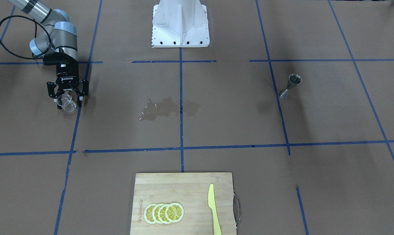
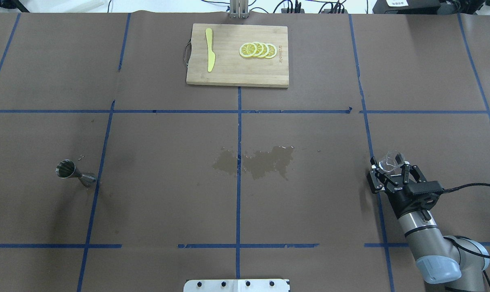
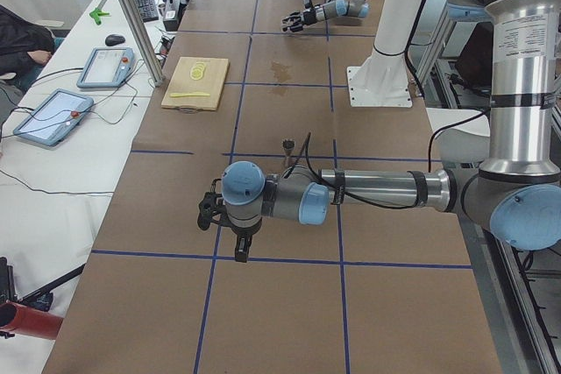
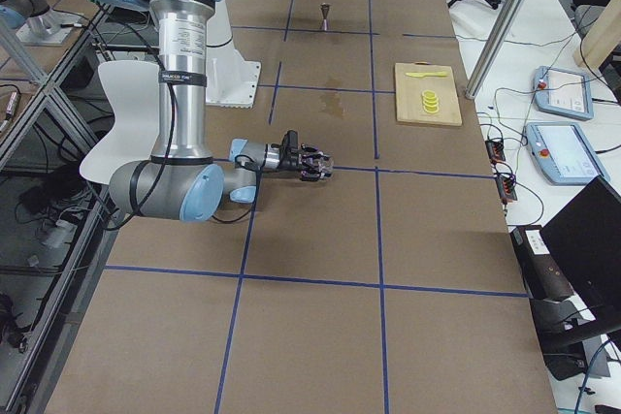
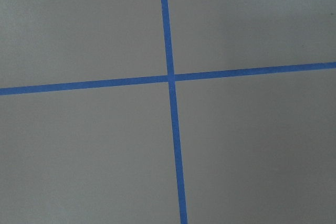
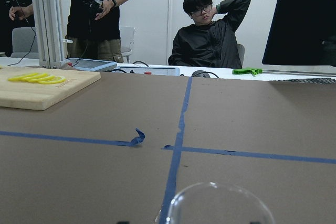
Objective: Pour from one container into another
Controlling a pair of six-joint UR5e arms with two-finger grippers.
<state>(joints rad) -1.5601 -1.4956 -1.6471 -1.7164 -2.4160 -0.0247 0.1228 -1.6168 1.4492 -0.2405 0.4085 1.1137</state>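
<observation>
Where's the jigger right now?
Overhead view: the jigger stands on the left side, just left of a blue tape line, far from the beaker in the right gripper.

ROBOTIQ stands on the right claw [image 1: 69, 100]; the mark on the cutting board [image 1: 183, 189] seems unreadable.

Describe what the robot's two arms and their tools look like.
Both arms, the right arm and left arm, are silver tubes with grey joints capped in pale blue. The right tool is black, with two linked fingers, white lettering on its body and a black cable looping from the wrist. The left tool is black too.
</observation>
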